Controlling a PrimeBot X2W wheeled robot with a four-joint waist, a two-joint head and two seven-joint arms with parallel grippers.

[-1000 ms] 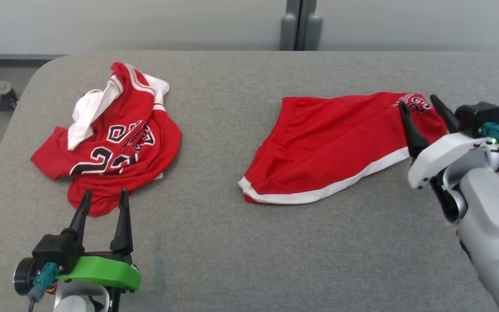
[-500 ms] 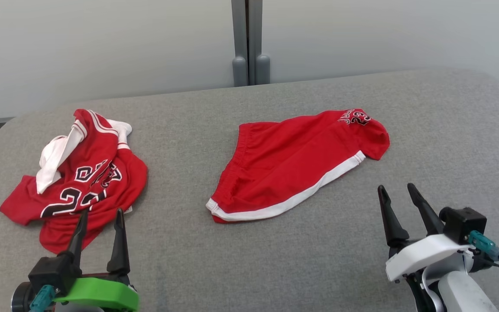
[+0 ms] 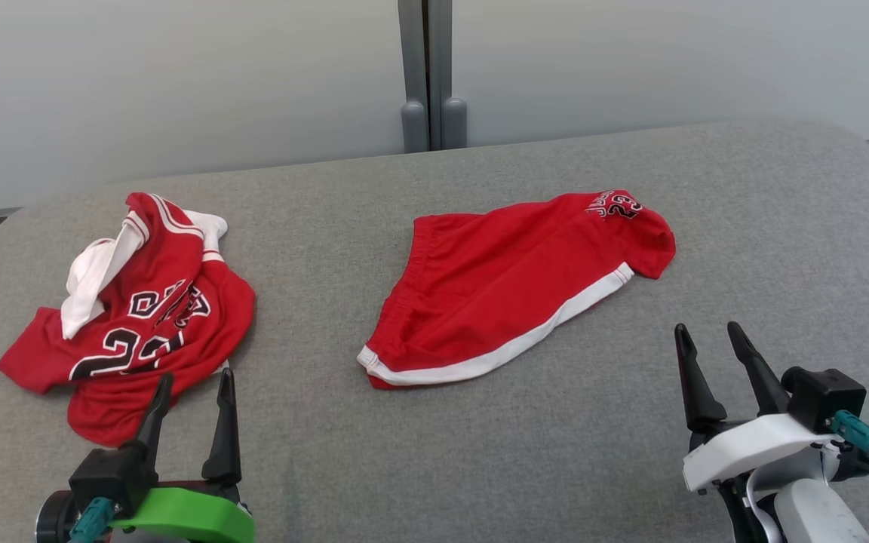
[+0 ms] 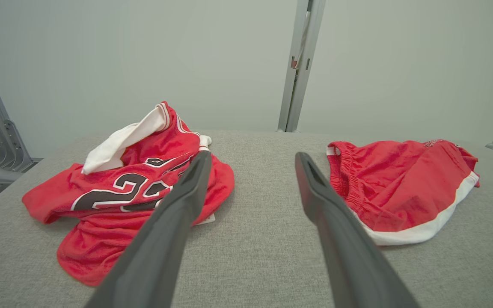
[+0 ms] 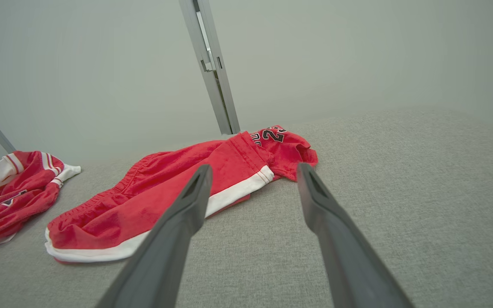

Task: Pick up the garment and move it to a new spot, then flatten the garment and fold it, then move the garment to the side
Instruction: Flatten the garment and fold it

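Two items: shorts (image 3: 495, 302) printed 23; jersey (image 3: 208, 317) digits partly hidden.

The grey fabric-covered tabletop (image 3: 744, 226) carried a crumpled red-and-white numbered jersey (image 3: 170, 324) near its left edge and folded red shorts (image 3: 495, 294) with white trim nearer its middle, well apart.

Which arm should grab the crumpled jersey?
Probably left: the left pincer, open, sits at the jersey's near edge; the right pincer is far off, beyond the shorts.
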